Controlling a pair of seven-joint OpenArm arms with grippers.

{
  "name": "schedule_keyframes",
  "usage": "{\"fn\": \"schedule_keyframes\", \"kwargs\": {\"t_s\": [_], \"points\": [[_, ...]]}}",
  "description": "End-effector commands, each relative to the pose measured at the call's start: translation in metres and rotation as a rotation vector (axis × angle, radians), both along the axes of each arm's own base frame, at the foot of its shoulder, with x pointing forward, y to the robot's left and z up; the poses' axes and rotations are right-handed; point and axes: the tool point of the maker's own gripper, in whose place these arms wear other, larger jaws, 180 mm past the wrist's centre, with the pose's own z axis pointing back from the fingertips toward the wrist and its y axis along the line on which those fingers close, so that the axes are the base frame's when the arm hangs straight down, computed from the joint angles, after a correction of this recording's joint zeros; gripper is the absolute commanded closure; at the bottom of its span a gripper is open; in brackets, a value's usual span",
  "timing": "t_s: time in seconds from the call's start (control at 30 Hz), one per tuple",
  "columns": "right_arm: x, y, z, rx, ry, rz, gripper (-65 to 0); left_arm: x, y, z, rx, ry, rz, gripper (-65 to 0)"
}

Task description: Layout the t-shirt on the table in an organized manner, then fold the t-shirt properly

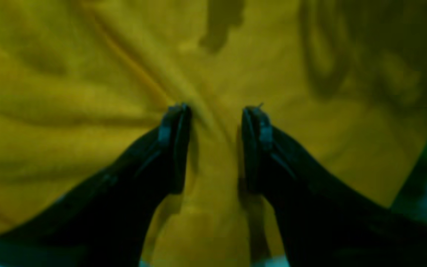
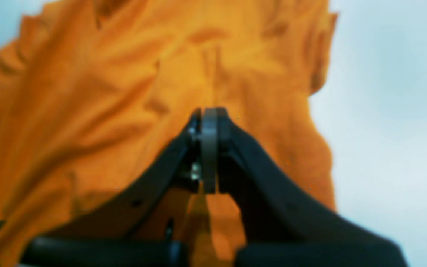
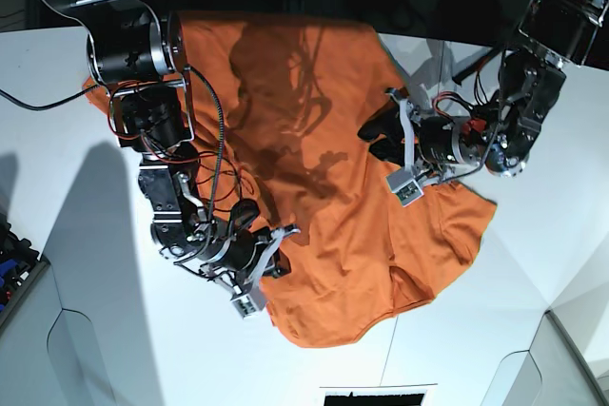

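T-shirt spread rumpled across table. Left gripper parted, fingertips pressed into cloth, a ridge between. Right gripper closed, at shirt's edge; hold on cloth unclear.

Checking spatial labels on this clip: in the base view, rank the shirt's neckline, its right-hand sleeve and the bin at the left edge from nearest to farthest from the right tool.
From the right tool, base view:
1. neckline, toward the view's lower right.
2. sleeve, farther right, at the shirt's edge.
3. bin, at the view's left edge, off the shirt.
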Motion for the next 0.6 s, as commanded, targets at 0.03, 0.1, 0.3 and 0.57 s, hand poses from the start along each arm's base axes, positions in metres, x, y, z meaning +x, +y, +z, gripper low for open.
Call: {"fn": "schedule_keyframes", "kwargs": {"t_s": [0.03,0.1,0.3,0.57], "points": [[0.010,0.004,0.012,-0.039,-0.053,0.037,0.0,-0.016,0.002,-0.013,0.044,0.038,-0.026,-26.0],[0.005,-0.001,0.000,-0.095,-0.045,0.065,0.0,-0.022,0.003,-0.019,0.063,0.043,-0.033,-26.0],[0.005,-0.047,-0.013,-0.191,-0.043,0.052,0.0,-0.017,0.029,-0.026,0.171,0.001,-0.047,-26.0],[0.003,-0.109,-0.021,-0.191,0.016,-0.042,0.0,0.023,0.077,-0.023,0.272,-0.047,0.018,-26.0]]}}
